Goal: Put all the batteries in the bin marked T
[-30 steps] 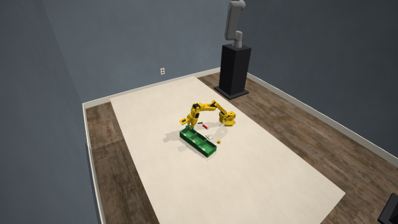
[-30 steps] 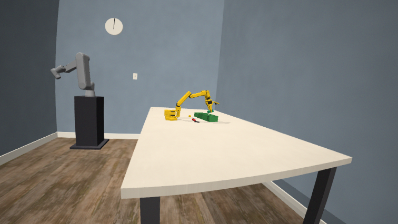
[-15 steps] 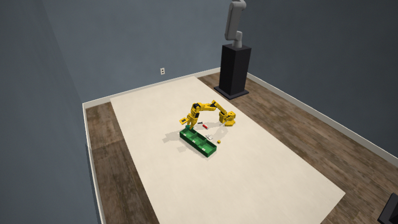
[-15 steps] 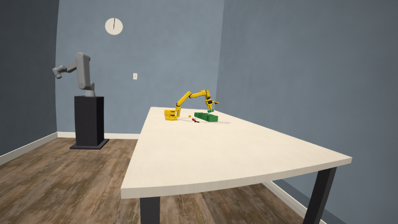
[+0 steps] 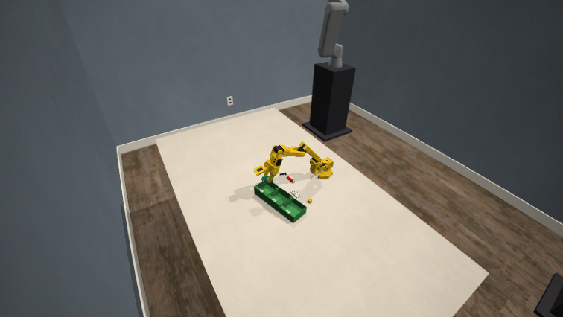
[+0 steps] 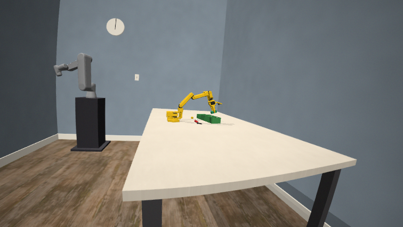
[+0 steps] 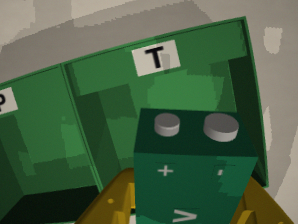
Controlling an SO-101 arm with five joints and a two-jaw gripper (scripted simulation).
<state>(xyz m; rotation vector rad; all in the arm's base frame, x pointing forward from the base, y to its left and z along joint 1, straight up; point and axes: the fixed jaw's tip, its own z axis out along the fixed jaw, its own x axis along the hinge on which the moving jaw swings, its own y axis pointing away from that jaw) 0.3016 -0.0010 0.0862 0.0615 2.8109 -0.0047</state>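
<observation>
Wrist view: fingers grip green 9V battery [image 7: 193,183], long axis along fingers, terminals toward T bin [image 7: 200,83].

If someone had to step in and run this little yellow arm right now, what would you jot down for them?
Pincer: shut on the green 9V battery, held above the end compartment marked T of the green bin.
On the table beside the bin: a red item, a black one, a white one and a yellow one, all too small to identify.
Done: battery picked up and carried to T.
Left: release it, then check the small items for more batteries.
</observation>
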